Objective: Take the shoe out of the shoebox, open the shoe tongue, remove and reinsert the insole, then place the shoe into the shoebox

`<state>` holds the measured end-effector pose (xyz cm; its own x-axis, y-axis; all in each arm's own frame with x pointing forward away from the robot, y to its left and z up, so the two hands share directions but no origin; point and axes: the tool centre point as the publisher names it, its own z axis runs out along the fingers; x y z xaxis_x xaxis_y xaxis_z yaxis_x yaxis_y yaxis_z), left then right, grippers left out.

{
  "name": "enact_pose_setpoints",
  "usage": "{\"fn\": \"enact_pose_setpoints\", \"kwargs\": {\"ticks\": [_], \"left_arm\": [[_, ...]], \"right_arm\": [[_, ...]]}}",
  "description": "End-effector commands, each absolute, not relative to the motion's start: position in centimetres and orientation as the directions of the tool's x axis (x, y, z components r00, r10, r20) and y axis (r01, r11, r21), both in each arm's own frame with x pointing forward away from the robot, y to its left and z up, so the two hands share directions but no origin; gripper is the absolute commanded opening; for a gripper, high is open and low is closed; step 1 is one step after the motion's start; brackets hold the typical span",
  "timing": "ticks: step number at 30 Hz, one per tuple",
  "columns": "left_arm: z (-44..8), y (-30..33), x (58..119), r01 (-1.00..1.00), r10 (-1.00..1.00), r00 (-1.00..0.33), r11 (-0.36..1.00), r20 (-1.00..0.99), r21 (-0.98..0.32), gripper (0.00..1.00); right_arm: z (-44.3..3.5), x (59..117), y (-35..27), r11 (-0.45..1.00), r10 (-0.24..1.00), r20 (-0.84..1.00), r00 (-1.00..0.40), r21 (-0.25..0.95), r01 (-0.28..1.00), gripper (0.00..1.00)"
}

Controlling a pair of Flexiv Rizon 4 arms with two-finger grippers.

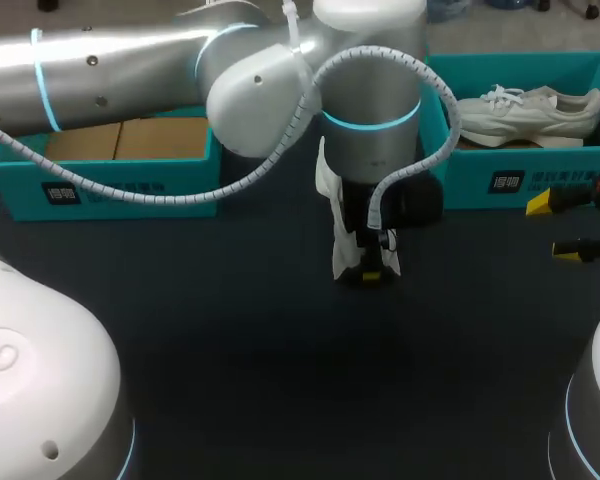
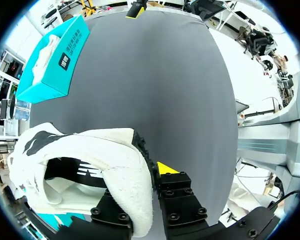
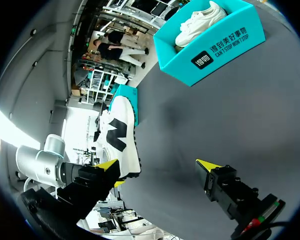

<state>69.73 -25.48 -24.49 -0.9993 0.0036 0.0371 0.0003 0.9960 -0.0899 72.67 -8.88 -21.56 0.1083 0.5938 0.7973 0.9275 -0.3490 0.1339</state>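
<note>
Over the middle of the dark table [image 1: 230, 350], the left gripper [image 1: 370, 270] is clamped on the white shoe [image 3: 119, 135], which hangs level. The right gripper [image 3: 157, 165], fingers apart, sits well off to the shoe's right.

My left arm [image 1: 130, 65] comes in from the left and reaches past the middle, wrist pointing straight down. Its claw [image 1: 371, 272] is clamped on the shoe [image 2: 90, 147]. My right claw [image 1: 560, 227] sits at the right edge, its fingers spread wide apart.
</note>
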Motion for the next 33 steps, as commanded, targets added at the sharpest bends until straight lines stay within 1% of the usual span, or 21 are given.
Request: {"fn": "enact_pose_setpoints", "kwargs": {"ticks": [1,2,15,25,27,33], "left_arm": [[-20.7,-24.3,69.4,-0.011,-0.011,-1.000,0.993,-0.002,-0.113,0.00],[-20.4,-24.3,69.4,-0.008,-0.010,-1.000,0.992,-0.011,-0.127,0.00],[-20.4,-24.0,69.2,0.008,0.007,-1.000,0.993,-0.008,-0.117,0.00],[-19.3,-18.1,71.0,0.041,0.046,-0.996,0.996,0.072,-0.073,0.00],[-19.2,-17.6,71.2,0.036,0.040,-0.997,0.997,0.073,-0.064,0.00],[-19.1,-13.2,73.2,0.028,0.032,-0.996,0.999,0.085,-0.044,0.00]], "right_arm": [[-21.5,72.6,-8.8,-0.350,0.597,0.794,0.111,0.133,0.927,1.00],[-21.5,72.6,-8.8,-0.350,0.597,0.794,0.111,0.133,0.927,1.00],[-21.5,72.6,-8.8,-0.350,0.597,0.794,0.111,0.133,0.927,1.00],[-21.5,72.6,-8.8,-0.350,0.597,0.794,0.111,0.133,0.927,1.00],[-21.5,72.6,-8.8,-0.350,0.597,0.794,0.111,0.133,0.927,1.00],[-21.5,72.6,-8.8,-0.350,0.597,0.794,0.111,0.133,0.927,1.00]]}}
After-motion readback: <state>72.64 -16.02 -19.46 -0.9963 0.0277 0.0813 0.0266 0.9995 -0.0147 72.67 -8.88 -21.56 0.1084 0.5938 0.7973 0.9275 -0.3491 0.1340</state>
